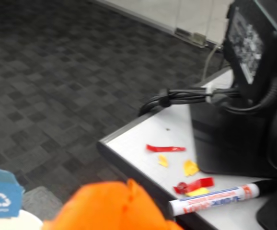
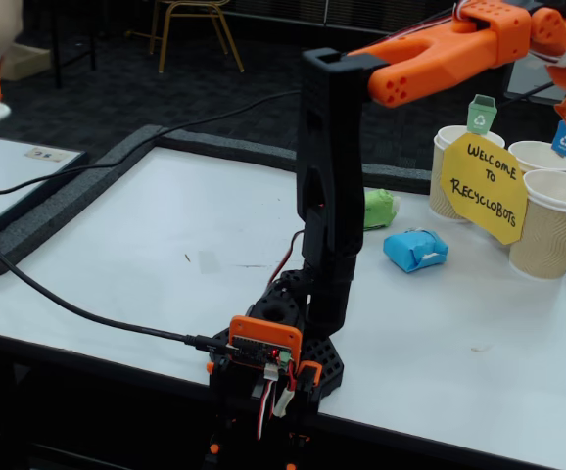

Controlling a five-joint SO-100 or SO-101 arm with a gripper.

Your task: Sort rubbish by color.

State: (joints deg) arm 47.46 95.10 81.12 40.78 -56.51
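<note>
In the fixed view the arm (image 2: 332, 196) rises from its base at the near edge of the white bench (image 2: 146, 255) and reaches up and to the right, its orange forearm stretching over the three beige ribbed paper cups (image 2: 542, 230) at the far right — the end effector itself runs out of frame at the upper right corner, so that view does not show its fingers. On the bench, the green wad (image 2: 379, 208) lies just behind the arm's upright link, partly hidden by it, and the blue wad (image 2: 415, 249) with a white tape patch sits near it, to the front and right, both left of the yellow octagonal sign (image 2: 484, 188) that leans against the cups.

The wrist view shows an orange mass (image 1: 112, 206) filling the bottom edge — orange wad or end effector, I cannot tell which, nor how the fingers stand. A blue recycling flag (image 1: 2, 199) shows at lower left. Beyond lie grey carpet and another surface with a marker pen (image 1: 215, 199) and red and yellow scraps (image 1: 186, 167).
</note>
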